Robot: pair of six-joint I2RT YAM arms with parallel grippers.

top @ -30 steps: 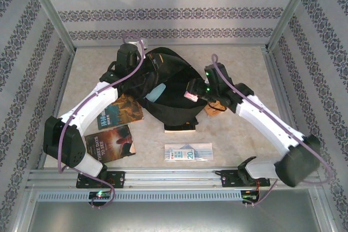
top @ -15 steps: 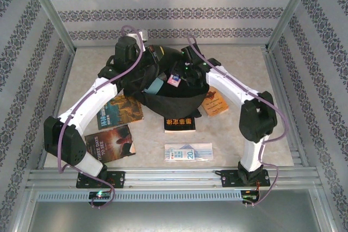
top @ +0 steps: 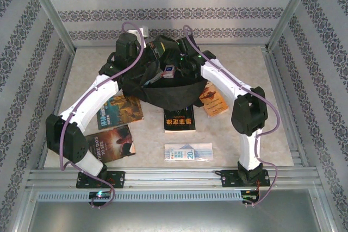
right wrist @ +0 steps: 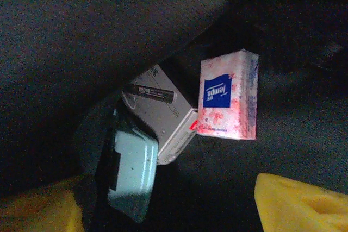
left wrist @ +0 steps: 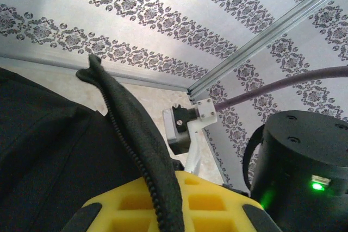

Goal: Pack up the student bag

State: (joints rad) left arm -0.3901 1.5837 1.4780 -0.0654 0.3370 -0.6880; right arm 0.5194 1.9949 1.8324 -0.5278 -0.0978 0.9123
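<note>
Top: bag point(top: 168, 93) far-centre on beige table point(top: 272, 129), patterned walls point(top: 174, 4), aluminium frame point(top: 53, 20).
Left wrist: left fingers point(left wrist: 206, 210) clamped on bag's zip rim.
Right wrist: right fingers point(right wrist: 293, 202) spread wide, empty; tissue pack point(right wrist: 227, 95) inside bag.

Pale back wall point(top: 174, 12), left wall point(top: 22, 69) and right wall point(top: 326, 69) carry horizontal bands of dark floral ornament. Slim aluminium posts point(top: 51, 12) rise at the far corners. The worktop point(top: 255, 61) is beige and marbled, evenly lit. Along its near edge run aluminium rails point(top: 174, 176), a slotted strip point(top: 174, 195) and a plain grey panel point(top: 174, 215).
</note>
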